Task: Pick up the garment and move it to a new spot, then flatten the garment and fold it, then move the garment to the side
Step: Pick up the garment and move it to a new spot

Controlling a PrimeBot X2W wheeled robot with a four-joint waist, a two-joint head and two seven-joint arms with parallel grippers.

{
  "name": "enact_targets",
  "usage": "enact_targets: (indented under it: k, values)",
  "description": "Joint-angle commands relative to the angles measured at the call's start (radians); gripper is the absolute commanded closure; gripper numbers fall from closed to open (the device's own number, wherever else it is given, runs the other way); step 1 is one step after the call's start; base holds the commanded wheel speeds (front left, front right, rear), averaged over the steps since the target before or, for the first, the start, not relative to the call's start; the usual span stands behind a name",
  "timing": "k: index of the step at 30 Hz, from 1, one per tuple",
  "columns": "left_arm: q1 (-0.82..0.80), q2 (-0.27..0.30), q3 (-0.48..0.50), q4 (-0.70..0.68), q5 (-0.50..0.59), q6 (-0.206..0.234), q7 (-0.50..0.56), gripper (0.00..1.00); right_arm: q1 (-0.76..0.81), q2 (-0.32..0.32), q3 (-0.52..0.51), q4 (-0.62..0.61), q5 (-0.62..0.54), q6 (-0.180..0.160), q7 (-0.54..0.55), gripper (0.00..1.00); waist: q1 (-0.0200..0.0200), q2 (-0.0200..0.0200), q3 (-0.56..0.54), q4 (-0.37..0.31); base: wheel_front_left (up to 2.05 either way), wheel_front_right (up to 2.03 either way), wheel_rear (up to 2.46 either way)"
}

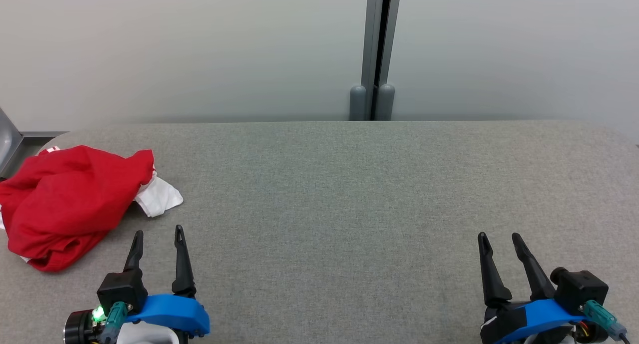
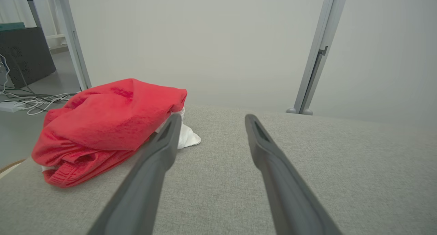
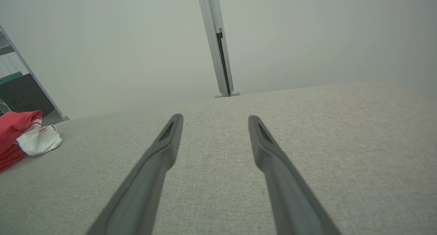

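Left gripper (image 1: 158,232) near left edge, fingers spread apart, nothing between them, tips pointing toward far side. Right gripper (image 1: 499,236) near right, fingers likewise parted, holding nothing, hovering above bare cloth. Garment (image 1: 70,206): red, crumpled heap with white part poking out on its right, lying at far left of grey fabric table (image 1: 349,194), just beyond left gripper, well apart from right gripper. Pale wall (image 1: 199,49) behind, grey metal post (image 1: 377,49) at far centre.

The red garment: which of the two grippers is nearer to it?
The left gripper; the red garment lies crumpled just beside its fingers, while the right gripper sits far off across the table.
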Motion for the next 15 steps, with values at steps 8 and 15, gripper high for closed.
enact_targets:
  k: [8,15]
  values:
    - [0.000,0.011,0.003,-0.014,-0.010,0.015,0.005,0.00,-0.006,-0.007,0.005,0.011,0.000,0.003,-0.004,0.00,0.0000,0.0000,0.001,0.000,0.00,0.00,0.00]
    - [-0.008,0.017,-0.004,-0.013,-0.013,0.020,0.004,0.00,-0.015,-0.007,0.012,0.014,0.003,0.003,-0.004,0.00,0.0000,0.0000,0.003,0.020,0.00,0.00,0.00]
